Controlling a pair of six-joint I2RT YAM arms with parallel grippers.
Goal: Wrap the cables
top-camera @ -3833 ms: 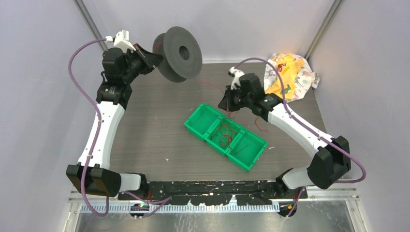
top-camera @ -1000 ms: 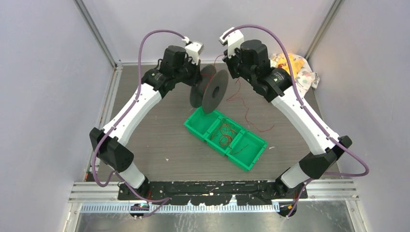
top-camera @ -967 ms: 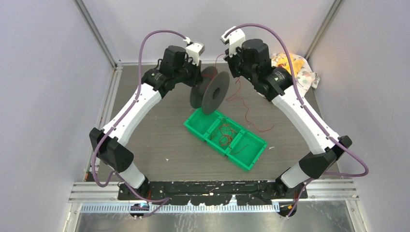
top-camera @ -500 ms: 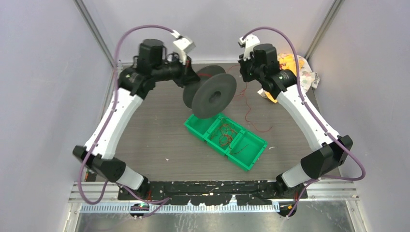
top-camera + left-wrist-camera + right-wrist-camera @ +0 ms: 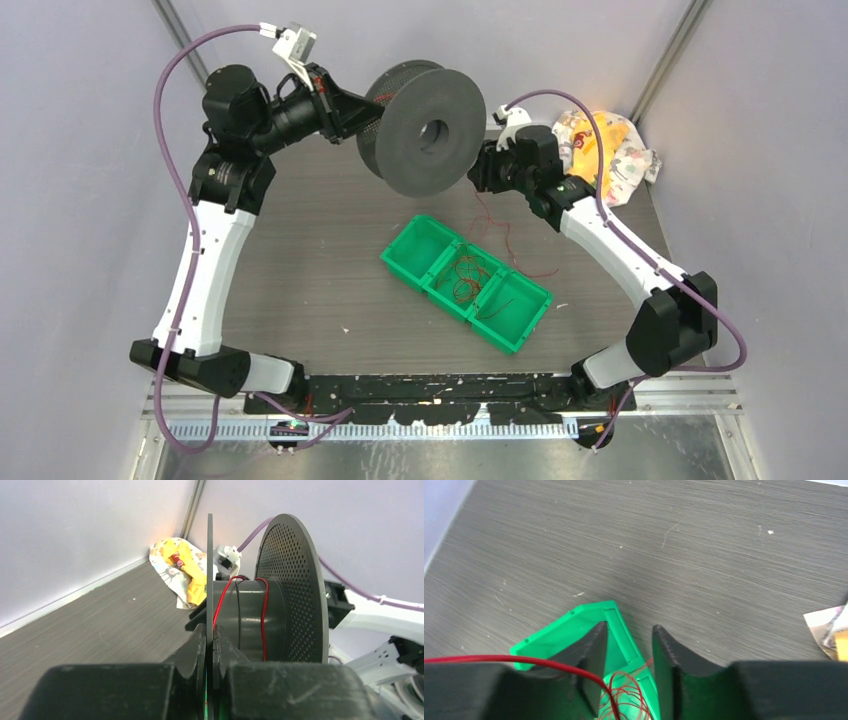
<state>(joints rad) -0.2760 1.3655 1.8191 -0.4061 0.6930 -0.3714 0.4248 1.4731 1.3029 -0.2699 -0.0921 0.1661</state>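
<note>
I've got dark grey wood-grain tabletop (image 5: 734,555) filling the view beneath the jaws of the right gripper (image 5: 629,627), flecked with pale specks and fine scratches. Ahead of the jaws of the left gripper (image 5: 210,630), the table runs out to a plain lavender-white wall (image 5: 75,530), with a pale strip along the joint. Beyond those jaws a metal corner post (image 5: 194,505) climbs the wall seam. From above, a ribbed aluminium rail (image 5: 450,428) lies well behind both sets of jaws. The light is flat and even, the shadows soft.
</note>
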